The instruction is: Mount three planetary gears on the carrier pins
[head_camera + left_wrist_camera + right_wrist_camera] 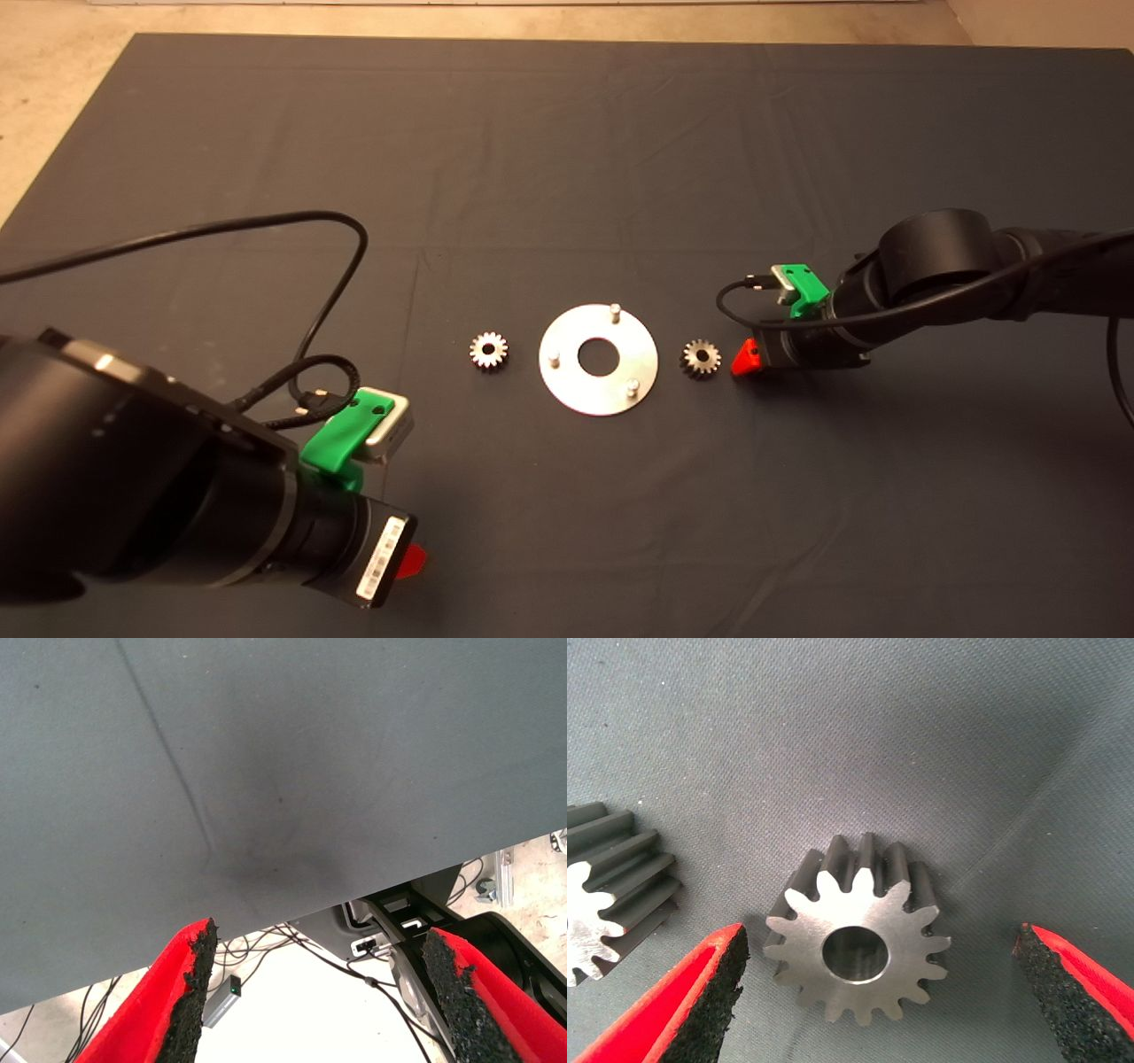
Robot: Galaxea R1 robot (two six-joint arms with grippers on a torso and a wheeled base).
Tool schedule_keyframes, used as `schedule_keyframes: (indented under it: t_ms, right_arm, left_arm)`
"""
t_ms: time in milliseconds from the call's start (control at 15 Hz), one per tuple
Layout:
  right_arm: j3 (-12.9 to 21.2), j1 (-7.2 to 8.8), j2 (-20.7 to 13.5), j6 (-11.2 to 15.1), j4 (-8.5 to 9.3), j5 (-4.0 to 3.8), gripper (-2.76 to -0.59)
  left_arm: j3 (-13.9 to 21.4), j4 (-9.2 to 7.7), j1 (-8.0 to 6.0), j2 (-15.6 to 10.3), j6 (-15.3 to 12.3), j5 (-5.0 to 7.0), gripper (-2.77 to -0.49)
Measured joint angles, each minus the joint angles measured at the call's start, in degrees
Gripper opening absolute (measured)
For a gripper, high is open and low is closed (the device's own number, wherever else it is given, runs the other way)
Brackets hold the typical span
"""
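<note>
Right wrist view: the right gripper (877,935) hangs low over the mat (921,744) with its fingers (713,979) spread wide on either side of a gear (859,948) that lies flat, neither pad touching it. Nothing is gripped yet. This looks like the first pick: in the head view the disc (576,390) lies mid-mat and all three pins (614,310) stand bare. Your next move is likely to close on the gear's teeth, lift it, then line its hole up over a pin, which leaves little room for error.

A second gear (607,895) is cut off at the wrist picture's edge. From above you see only two gears, one on each side of the disc; the third is presumably under the right arm, and you cannot tell which one sits between the fingers.

The left gripper (319,939) waits at the mat's near left edge, half open and empty.
</note>
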Motion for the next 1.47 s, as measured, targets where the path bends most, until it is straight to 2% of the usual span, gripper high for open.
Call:
schedule_keyframes:
  t_ms: [133, 267, 333, 467, 600, 733, 1467]
  right_arm:
    - [0.0, 0.00, 0.0, 0.0, 0.00, 0.35, -1.26]
    - [0.0, 0.00, 0.0, 0.0, -0.15, 1.04, -1.27]
    - [0.0, 0.00, 0.0, 0.0, -0.66, 1.12, -1.36]
    - [0.0, 0.02, 0.0, 0.0, -1.33, 1.21, -1.41]
    - [0.0, 0.01, 0.0, 0.0, -1.40, 1.85, -1.54]
    - [0.0, 0.05, 0.0, 0.0, -1.74, 3.33, -1.54]
    - [-0.1, 0.16, -0.2, -0.5, -2.62, 3.28, -2.12]
  left_arm:
    - [0.0, -0.02, 0.00, 0.0, 0.0, -0.02, -1.62]
    - [0.0, -0.20, 0.00, 0.0, 0.0, -0.01, -1.62]
    - [0.0, -0.20, 0.00, 0.0, 0.0, -0.02, -1.62]
    - [0.0, -0.20, 0.00, 0.0, 0.0, 0.00, -1.62]
    - [0.0, -0.20, 0.00, 0.0, 0.0, 0.00, -1.62]
    - [0.0, -0.20, 0.00, 0.0, 0.0, -0.01, -1.62]
    - [0.0, -0.23, 0.00, -0.2, 0.0, 0.00, -1.62]
